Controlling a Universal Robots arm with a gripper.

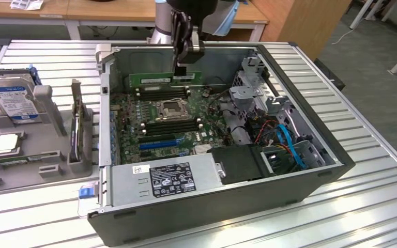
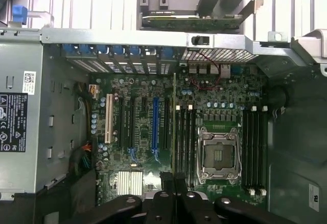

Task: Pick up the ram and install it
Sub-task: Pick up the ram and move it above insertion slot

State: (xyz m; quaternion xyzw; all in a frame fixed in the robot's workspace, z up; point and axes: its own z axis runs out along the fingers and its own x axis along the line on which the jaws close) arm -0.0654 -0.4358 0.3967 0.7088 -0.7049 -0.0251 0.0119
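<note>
In the exterior view my gripper [image 1: 182, 75] hangs inside the open computer case [image 1: 309, 181], shut on the ram [image 1: 153, 79]. The ram is a long green stick held level above the motherboard [image 1: 133, 111], on the near side of the CPU socket [image 1: 169, 107]. In the wrist view the ram [image 2: 174, 127] shows edge-on as a thin line running out from my gripper [image 2: 174, 179]. It lies over the black memory slots [image 2: 185, 142] beside the CPU socket [image 2: 218, 155]. Whether it touches a slot I cannot tell.
A grey fixture tray [image 1: 47, 170] at the exterior view's left holds a blue-labelled hard drive [image 1: 12, 98], a silver CPU chip [image 1: 5, 143] and an upright card [image 1: 80, 124]. Inside the case are the power supply [image 1: 174, 178], blue cables [image 1: 291, 142] and a metal drive cage [image 1: 250, 95].
</note>
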